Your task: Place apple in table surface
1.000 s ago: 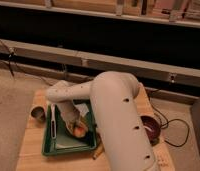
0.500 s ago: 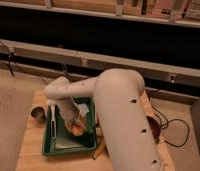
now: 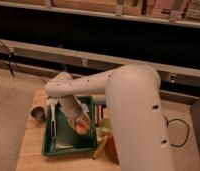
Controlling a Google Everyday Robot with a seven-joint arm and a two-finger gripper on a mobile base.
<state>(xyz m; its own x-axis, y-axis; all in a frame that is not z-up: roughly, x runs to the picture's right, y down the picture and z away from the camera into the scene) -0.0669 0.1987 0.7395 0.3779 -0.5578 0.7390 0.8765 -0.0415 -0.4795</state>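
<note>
The apple (image 3: 82,128), small and orange-red, is in the right part of the green tray (image 3: 68,146). My gripper (image 3: 80,121) reaches down from the white arm (image 3: 128,110) into the tray and is right at the apple, partly covering it from above. It does not hold the apple. The light tan table surface (image 3: 33,152) shows to the left of and in front of the tray.
A metal cup (image 3: 38,114) stands on the table left of the tray. A white utensil (image 3: 53,122) lies along the tray's left side. A yellow banana (image 3: 100,145) and an orange-red bowl (image 3: 111,148) lie right of the tray, partly hidden by the arm.
The arm's elbow and upper link have shifted a little to the right. The gripper has risen, and the apple stays at almost the same spot in the tray.
</note>
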